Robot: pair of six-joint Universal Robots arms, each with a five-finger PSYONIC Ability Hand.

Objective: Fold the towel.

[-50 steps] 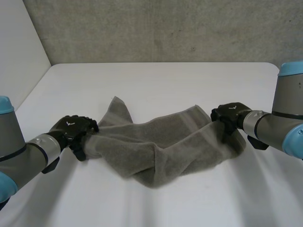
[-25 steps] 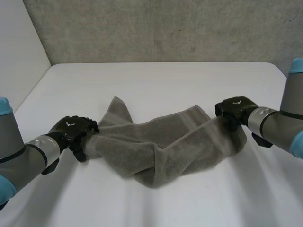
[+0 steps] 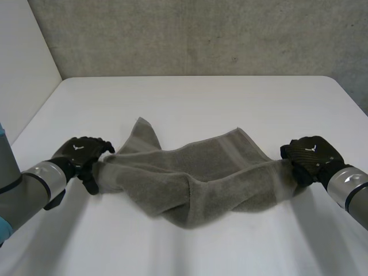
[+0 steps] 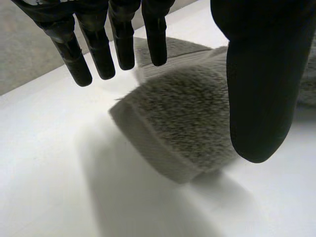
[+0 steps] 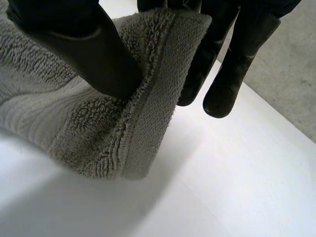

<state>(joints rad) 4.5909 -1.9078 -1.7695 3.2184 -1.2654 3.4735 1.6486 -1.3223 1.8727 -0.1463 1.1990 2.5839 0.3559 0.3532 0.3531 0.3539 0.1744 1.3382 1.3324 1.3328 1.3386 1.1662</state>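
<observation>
Currently the grey terry-cloth towel lies stretched sideways across the near half of the white table, held at its right end only, by the right hand. The left hand is at the towel's left end and the right hand at its right end, the two well apart. Between them the cloth is bunched and twisted, sagging onto the table in a rumpled heap at the middle, with one loose corner pointing up toward the grey concrete wall. In the left wrist view the towel's hemmed end runs between the thumb, which lies across its face, and the fingers clear above it, so this hand is open around the end; the hem hangs just clear of the table. In the right wrist view the thumb presses into the pile of the towel while the fingers close in behind the hemmed edge, a firm pinch at that end, whose lower corner droops close to the tabletop.
</observation>
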